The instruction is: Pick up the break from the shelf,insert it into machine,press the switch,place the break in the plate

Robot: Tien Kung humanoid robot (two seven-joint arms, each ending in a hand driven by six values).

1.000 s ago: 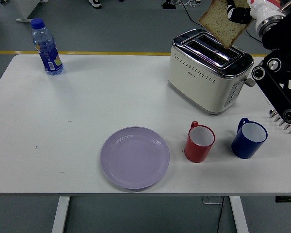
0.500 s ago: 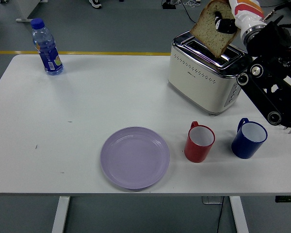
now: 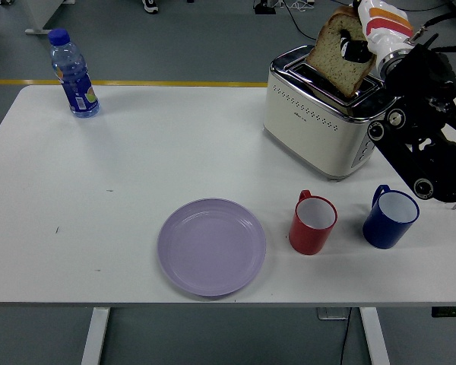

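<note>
Head view shows you the right hand (image 3: 359,47) up at the desk's far right, its dark fingers (image 3: 355,50) pinched on a slice of bread (image 3: 339,53). The slice is tilted, top leaning toward the far edge, and its lower edge sits at the top of the toaster (image 3: 323,115), at the slot nearer the desk's right edge. You cannot tell from here how far the slice has entered the slot. The right arm (image 3: 422,129), black with exposed joints, comes in from the desk's right side and rises beside the toaster's end panel.

The toaster is cream with a chrome top and stands near the far edge, right of centre, set at an angle to the desk (image 3: 137,167). Toward the near edge you have a lilac plate (image 3: 211,245), roughly at the middle. Just to its right stands a red mug (image 3: 312,223) with a white inside, its handle turned toward the far edge. A blue mug (image 3: 390,217) stands further right, apart from the red one and near the arm. At the far left corner a water bottle (image 3: 74,74) with a blue cap stands upright, well apart from everything else.
</note>
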